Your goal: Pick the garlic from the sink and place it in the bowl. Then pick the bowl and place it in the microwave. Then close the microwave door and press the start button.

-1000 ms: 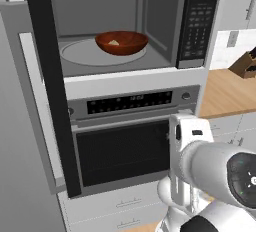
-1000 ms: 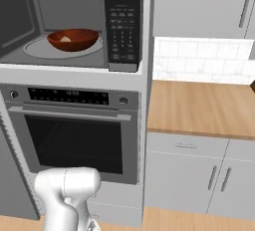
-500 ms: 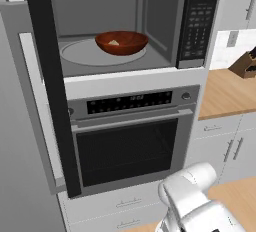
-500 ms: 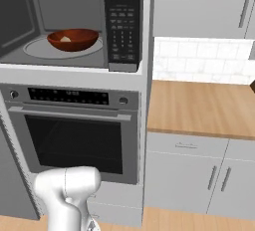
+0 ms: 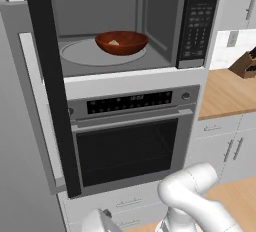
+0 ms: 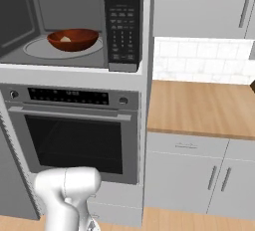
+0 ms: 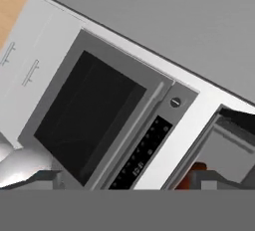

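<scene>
The reddish-brown bowl (image 5: 121, 42) sits on the turntable inside the microwave (image 5: 165, 21), with the pale garlic (image 5: 114, 42) lying in it. From the right base view the bowl (image 6: 73, 39) and garlic (image 6: 65, 39) show the same way. The microwave door (image 5: 50, 86) stands swung open to the left, seen edge-on. The keypad panel (image 5: 200, 21) is on the microwave's right. My gripper (image 7: 128, 179) is open and empty, low in front of the wall oven and well below the microwave. A sliver of the bowl (image 7: 196, 170) shows in the hand view. The sink is out of view.
The wall oven (image 5: 130, 141) with its bar handle fills the space under the microwave. A wooden counter (image 6: 199, 105) with grey cabinets runs to the right, with a knife block (image 5: 245, 63) on it. My arm (image 5: 192, 193) bends low in front of the drawers.
My arm has folded downward, and the hand has sunk from beside the oven's control panel to near the bottom drawers. Bowl, garlic and door have not moved.
</scene>
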Robot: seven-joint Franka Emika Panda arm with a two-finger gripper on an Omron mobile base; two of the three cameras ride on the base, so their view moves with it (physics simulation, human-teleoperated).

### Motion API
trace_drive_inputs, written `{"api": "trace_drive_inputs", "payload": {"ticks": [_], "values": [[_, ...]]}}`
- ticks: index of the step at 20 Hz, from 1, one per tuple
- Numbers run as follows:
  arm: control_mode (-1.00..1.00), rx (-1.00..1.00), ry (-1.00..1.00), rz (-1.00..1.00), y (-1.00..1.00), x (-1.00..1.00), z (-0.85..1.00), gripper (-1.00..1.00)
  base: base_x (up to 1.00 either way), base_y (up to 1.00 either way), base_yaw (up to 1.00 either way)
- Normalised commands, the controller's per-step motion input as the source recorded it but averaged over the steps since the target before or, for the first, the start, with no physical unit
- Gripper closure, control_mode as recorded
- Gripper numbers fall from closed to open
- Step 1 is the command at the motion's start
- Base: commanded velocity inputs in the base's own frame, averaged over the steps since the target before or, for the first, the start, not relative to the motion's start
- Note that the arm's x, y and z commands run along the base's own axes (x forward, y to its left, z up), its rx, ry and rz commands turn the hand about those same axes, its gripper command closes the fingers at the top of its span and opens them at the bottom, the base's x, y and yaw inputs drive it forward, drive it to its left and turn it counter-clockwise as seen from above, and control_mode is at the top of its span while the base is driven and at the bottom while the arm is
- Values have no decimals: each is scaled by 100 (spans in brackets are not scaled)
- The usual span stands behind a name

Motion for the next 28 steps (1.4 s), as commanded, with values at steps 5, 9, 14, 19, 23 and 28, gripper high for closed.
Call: {"api": "trace_drive_inputs", "payload": {"ticks": [5,9,14,19,23,28], "values": [[-100,-15,-6,-24,100,96,-1,-100,0,0,0],[-100,-13,-13,-20,100,35,0,-100,0,0,0],[-100,-15,-26,-6,80,-9,-1,-100,0,0,0],[-100,-18,-16,-11,100,6,-12,-100,0,0,0],[-100,-10,-20,-23,82,38,37,-100,0,0,0],[-100,-1,-21,-25,-14,12,52,-100,0,0,0]]}}
